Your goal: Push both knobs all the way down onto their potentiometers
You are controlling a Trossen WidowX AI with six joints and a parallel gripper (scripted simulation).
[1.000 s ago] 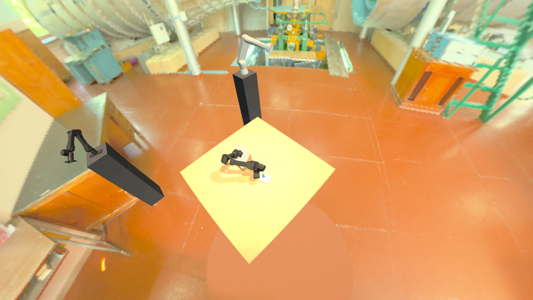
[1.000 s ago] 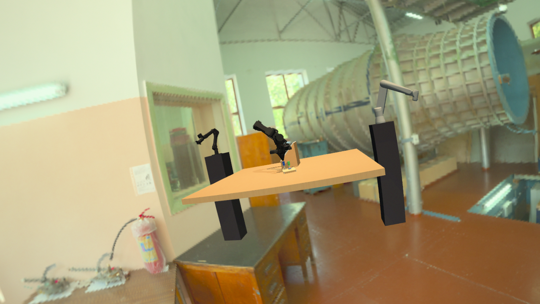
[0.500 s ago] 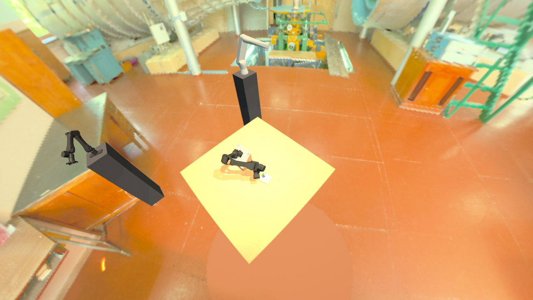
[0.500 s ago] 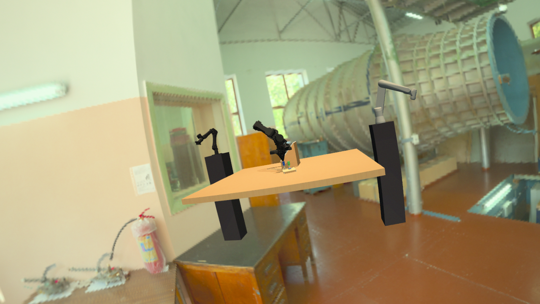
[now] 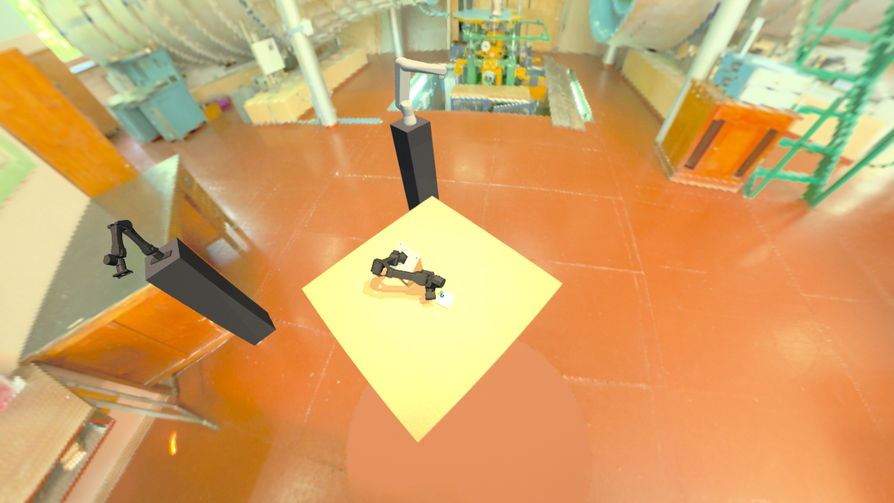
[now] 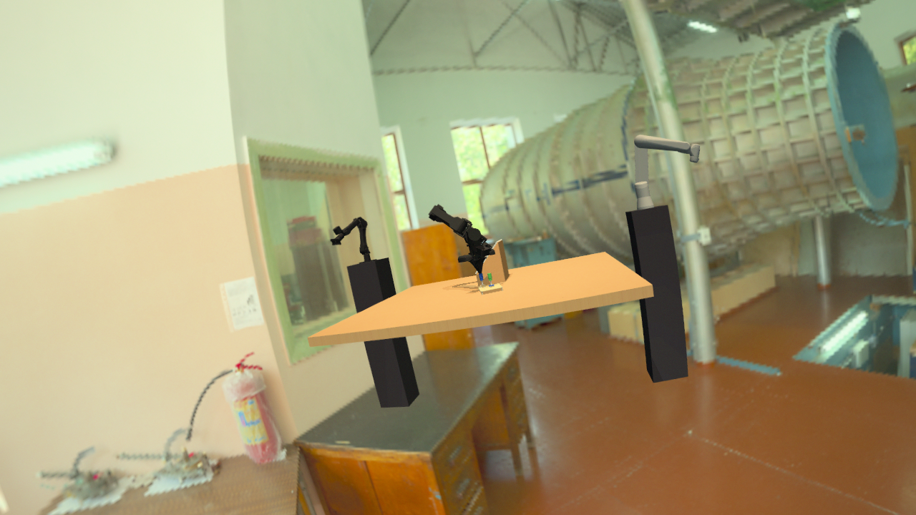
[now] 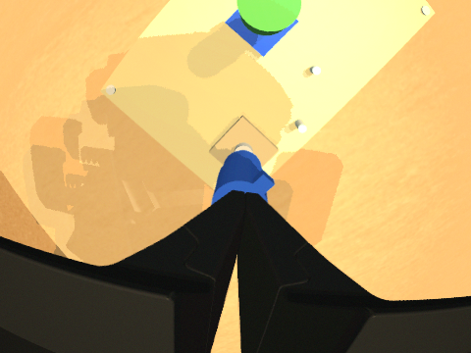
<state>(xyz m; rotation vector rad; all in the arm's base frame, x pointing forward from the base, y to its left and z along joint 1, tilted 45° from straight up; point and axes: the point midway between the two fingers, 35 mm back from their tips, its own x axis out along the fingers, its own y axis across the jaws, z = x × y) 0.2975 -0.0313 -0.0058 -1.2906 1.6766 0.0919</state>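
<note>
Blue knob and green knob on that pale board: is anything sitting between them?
In the wrist view, only bare board lies between the blue knob and the green knob, crossed by shadow. Small pale studs sit off to the side.

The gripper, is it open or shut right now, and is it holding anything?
Shut, holding nothing. In the wrist view the gripper has its two black fingers meeting at the tips, directly above the blue knob, nothing between them.

One circuit board [image 7: 367, 26] is seen on one table [image 5: 406, 356]. Two knobs are counted on it: one green knob [image 7: 269, 2] and one blue knob [image 7: 241, 176]. One blue potentiometer body [image 7: 262, 38] is visible under the green knob. Three small pale studs [image 7: 314, 71] are counted along the board's right side
</note>
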